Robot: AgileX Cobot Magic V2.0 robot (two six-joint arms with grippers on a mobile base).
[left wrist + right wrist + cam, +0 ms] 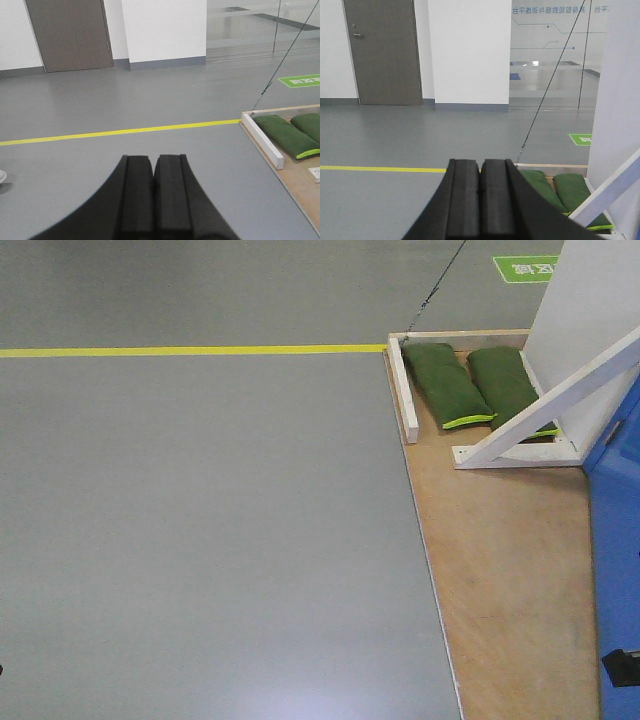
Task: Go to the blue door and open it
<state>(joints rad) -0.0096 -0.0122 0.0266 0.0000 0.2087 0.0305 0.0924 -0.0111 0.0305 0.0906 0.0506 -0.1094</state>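
The blue door [617, 530] shows as a glossy blue strip at the right edge of the front view; its handle and lock are out of view. It stands on a wooden platform [500, 570] beside a white panel [585, 320] with a pale diagonal brace [545, 405]. My left gripper [153, 159] is shut and empty, held above the grey floor. My right gripper [480, 162] is shut and empty, pointing toward the platform's far corner. The door does not show in the left wrist view, and shows only as a sliver at the lower right edge of the right one.
Two green sandbags [450, 380] lie in the platform's white-framed corner [404, 390]. A yellow floor line [190, 350] crosses the grey floor. The black part [622, 665] low in front of the door is my right gripper. A grey room door [382, 50] and glass wall [555, 55] stand far off.
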